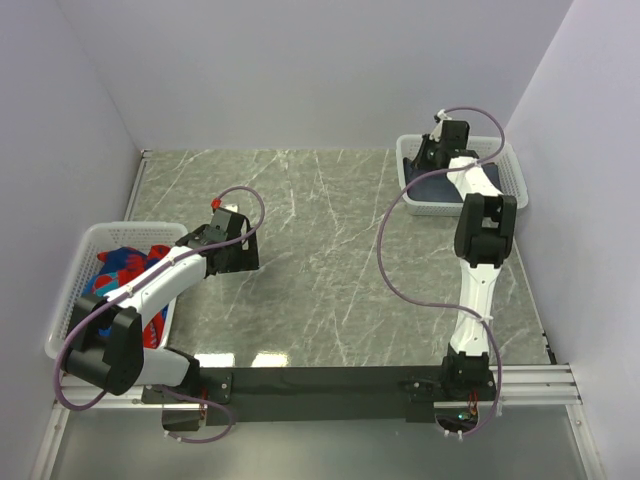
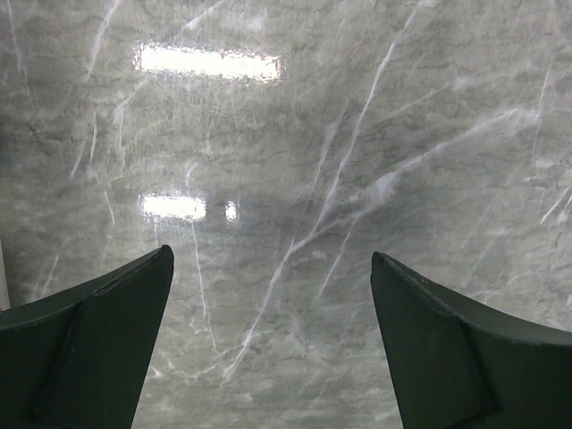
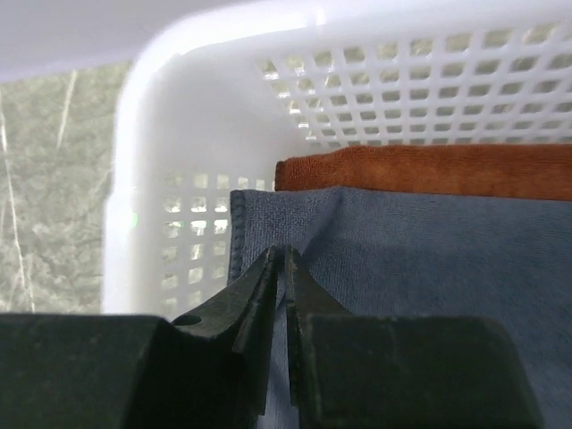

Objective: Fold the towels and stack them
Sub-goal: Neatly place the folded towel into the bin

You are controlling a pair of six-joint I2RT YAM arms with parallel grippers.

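Observation:
A dark slate-blue towel [image 3: 429, 259] lies in the white mesh basket [image 3: 179, 134] at the back right, on top of a rust-brown towel [image 3: 429, 170]. My right gripper [image 3: 284, 255] is shut on a pinched ridge of the blue towel near its left hem. From above, that gripper [image 1: 432, 160] reaches into the basket [image 1: 515, 178] over the blue towel [image 1: 435, 186]. Bright red and blue patterned towels [image 1: 125, 265] fill the left basket [image 1: 75, 300]. My left gripper [image 2: 273, 259] hangs open over bare marble, with nothing between its fingers [image 2: 98, 331].
The grey marble table top [image 1: 330, 250] stretches between the two baskets. White walls close in the left, right and back sides. The left arm [image 1: 150, 290] reaches over the left basket, its gripper [image 1: 235, 255] just right of it.

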